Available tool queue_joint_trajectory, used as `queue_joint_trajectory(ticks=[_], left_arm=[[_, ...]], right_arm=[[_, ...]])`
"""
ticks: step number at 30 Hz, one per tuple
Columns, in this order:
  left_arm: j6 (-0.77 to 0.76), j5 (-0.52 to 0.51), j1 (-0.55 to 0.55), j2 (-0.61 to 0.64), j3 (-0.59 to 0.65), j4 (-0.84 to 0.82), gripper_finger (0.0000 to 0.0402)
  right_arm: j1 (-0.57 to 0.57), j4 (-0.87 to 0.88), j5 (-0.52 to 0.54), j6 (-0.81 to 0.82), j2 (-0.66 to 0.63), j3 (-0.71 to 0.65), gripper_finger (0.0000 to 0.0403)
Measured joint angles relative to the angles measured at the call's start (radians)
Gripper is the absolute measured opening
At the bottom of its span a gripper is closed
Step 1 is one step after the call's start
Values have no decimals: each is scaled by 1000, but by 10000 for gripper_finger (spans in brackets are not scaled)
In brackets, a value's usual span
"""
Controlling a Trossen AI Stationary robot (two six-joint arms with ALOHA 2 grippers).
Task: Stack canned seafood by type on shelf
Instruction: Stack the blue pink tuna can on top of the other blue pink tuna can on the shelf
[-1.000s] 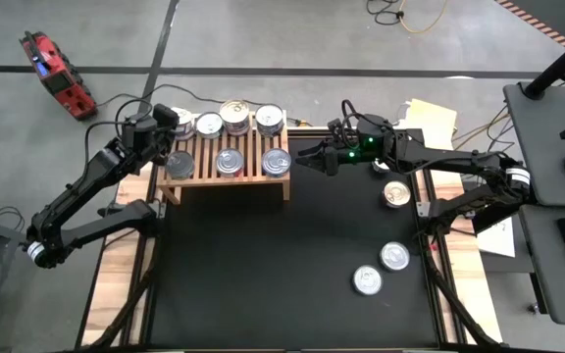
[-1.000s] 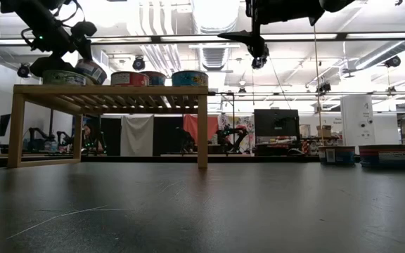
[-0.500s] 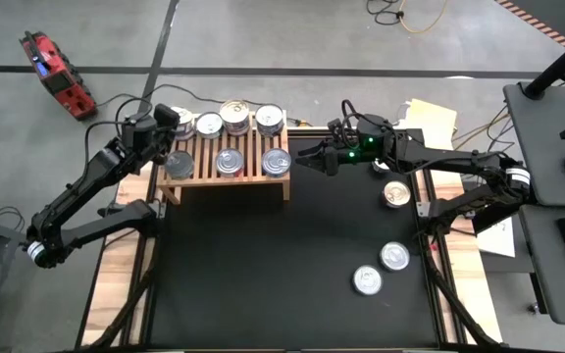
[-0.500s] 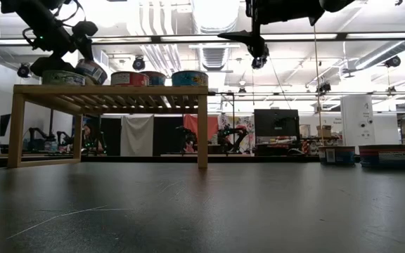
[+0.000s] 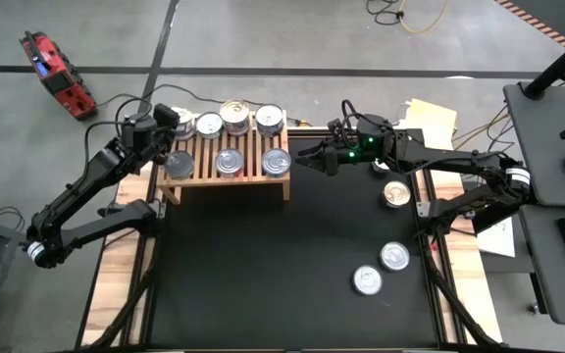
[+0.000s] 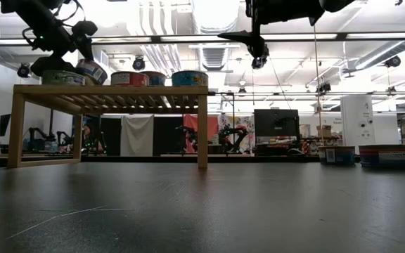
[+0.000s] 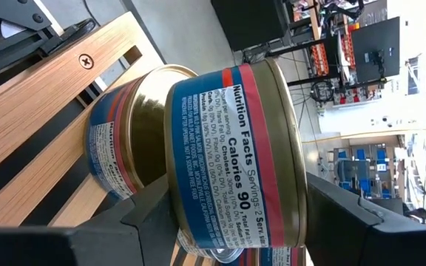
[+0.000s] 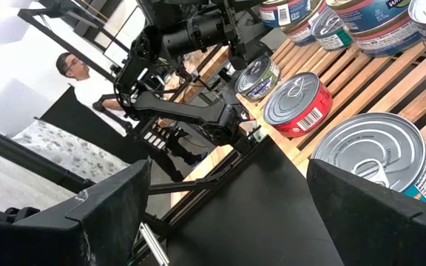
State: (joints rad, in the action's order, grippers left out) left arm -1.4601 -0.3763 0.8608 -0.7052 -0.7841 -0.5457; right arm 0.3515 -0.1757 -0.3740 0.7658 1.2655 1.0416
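loose tins on our mat's right | right gripper spread wide, nothing held, just off the shelf's right end | left gripper pinching a tilted tin above the shelf's left end, beside another tin

Low light-wood slatted shelf carries at least seven round silver-lidded tins, one tilted at its left end; four more tins lie well right of it.

Bright overhead lab lights blow out w/ glare in low view, arms silhouetted; high view evenly lit, soft shadows; wrist views' near fingers blurred.
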Motion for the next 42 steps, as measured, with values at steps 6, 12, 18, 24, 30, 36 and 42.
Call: queue_joint_trajectory(ticks=[6,12,18,24,30,36,42], left_arm=[[1,0,0,0,0,0,222],[32,-5,0,0,0,0,222],[34,-6,0,0,0,0,222],[37,-7,0,0,0,0,222],[75,-9,0,0,0,-1,222],[82,-8,0,-1,-1,1,222],[99,-8,0,-8,-1,0,222]], right_arm=[[0,0,0,0,0,0,354],[0,0,0,0,0,0,354],[0,0,0,1,0,0,354],[0,8,0,1,0,0,354],[0,8,0,1,0,0,354],[0,8,0,1,0,0,354],[0,8,0,1,0,0,354]])
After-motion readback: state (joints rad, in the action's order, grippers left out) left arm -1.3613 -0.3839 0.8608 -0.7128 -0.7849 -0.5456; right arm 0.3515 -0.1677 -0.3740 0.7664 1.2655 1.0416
